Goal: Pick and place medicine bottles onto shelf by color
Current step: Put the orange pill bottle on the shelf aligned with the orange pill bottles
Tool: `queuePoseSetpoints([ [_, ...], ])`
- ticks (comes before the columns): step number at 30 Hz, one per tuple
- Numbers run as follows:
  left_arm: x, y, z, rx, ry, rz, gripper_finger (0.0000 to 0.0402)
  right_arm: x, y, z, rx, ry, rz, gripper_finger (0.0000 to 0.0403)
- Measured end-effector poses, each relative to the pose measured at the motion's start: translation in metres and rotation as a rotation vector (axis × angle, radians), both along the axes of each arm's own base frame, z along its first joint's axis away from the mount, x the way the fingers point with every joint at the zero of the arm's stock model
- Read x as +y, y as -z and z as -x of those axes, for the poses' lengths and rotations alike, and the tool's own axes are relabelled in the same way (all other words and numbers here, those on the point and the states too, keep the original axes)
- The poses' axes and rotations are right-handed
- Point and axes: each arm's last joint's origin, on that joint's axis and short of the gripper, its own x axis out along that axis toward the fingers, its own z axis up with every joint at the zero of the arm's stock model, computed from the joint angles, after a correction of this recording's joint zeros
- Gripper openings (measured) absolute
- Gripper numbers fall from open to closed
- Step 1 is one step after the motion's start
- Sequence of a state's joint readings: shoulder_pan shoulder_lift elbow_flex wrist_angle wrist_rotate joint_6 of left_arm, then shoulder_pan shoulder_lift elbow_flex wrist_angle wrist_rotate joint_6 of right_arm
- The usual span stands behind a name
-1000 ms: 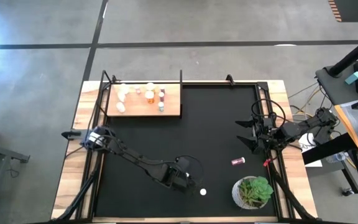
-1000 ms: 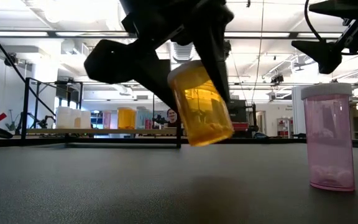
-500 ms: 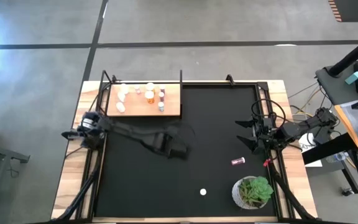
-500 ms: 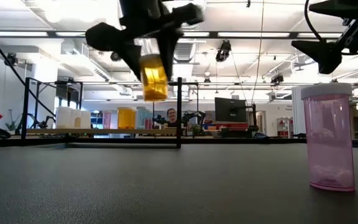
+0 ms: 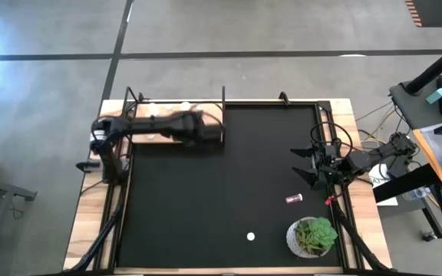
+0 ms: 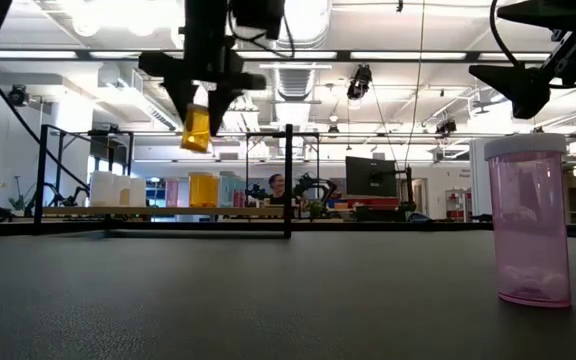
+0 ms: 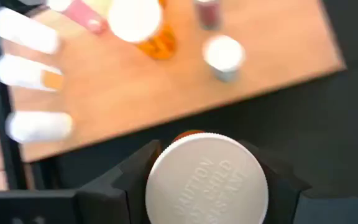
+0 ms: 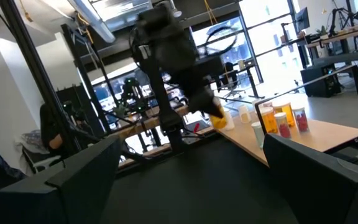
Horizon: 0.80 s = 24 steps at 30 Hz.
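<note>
Left gripper [image 6: 204, 100] has swung from the near-centre of the large black table mat [image 5: 229, 192] across to the far-left corner. It's now up in the air at the front edge of the flat light-wood shelf with thin black posts [image 7: 166, 93]. It's clenched on a small orange pill bottle with a white cap [image 7: 207, 180]; the wrist view looks straight down on the cap between the two dark fingers, and the low view shows the orange body [image 6: 197, 128] hanging under the jaws, clear of the board.

So the carry leg looks basically done and the place step is what's left. An orange white-capped bottle [image 7: 143, 25] already stands on the board, so the drop should go beside it. White bottles [image 7: 33, 74] sit towards one end of the shelf, and a small dark red one [image 7: 206, 12] plus a pale white-capped one [image 7: 224, 55] towards the other. Spacing is tight, so there's a risk of knocking a neighbour on the way down.

Still on the mat: a pink translucent bottle lying on its side [image 5: 294, 198], and a white-capped bottle [image 5: 250, 237] standing near the green leafy plant in a white pot [image 5: 313, 236]. That one reads as clear pink in the low view [image 6: 530, 220].

Right gripper [image 5: 311, 166] is parked at the right edge of the mat, fingers spread wide, nothing in them.
</note>
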<state>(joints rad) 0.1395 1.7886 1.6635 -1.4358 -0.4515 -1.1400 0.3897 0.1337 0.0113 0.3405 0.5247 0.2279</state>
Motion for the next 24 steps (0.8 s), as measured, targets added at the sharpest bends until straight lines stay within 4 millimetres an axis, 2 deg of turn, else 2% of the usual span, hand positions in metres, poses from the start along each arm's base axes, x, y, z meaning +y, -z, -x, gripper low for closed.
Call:
queuePoseSetpoints([
  [6, 0.041, 0.005, 0.036, -0.037, -0.054, 0.045, 0.0189, 0.000, 0.000, 0.000, 0.000, 0.000, 0.000, 0.0384],
  [12, 0.053, 0.015, 0.061, -0.208, -0.091, 0.007, 0.0189, 0.000, 0.000, 0.000, 0.000, 0.000, 0.000, 0.0384],
  [17, 0.055, 0.027, 0.063, -0.181, -0.112, -0.060, 0.0189, 0.000, 0.000, 0.000, 0.000, 0.000, 0.000, 0.0384],
  [24, 0.066, 0.049, 0.049, -0.172, -0.128, -0.021, 0.0189, 0.000, 0.000, 0.000, 0.000, 0.000, 0.000, 0.0384],
])
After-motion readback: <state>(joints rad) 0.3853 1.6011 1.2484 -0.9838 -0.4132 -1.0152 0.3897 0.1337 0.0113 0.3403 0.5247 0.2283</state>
